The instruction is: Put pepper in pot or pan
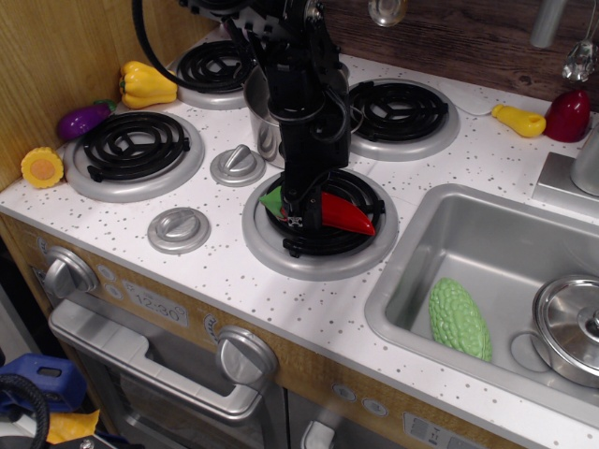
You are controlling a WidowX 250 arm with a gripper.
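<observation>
Your claw sits low over the front centre burner, astride the stem end of the pepper. Whether it is clenched on the pepper you cannot tell, since the arm hides the fingers. The pepper lies across the coil with its red point toward the right of the frame, probably so the narrow end offers an easy grip. The pot stands just behind, in the upper middle, partly hidden by the arm, so only a short lift and carry looks needed. You have four burners, two knobs on the table, one pot on the stovetop, one pepper.
</observation>
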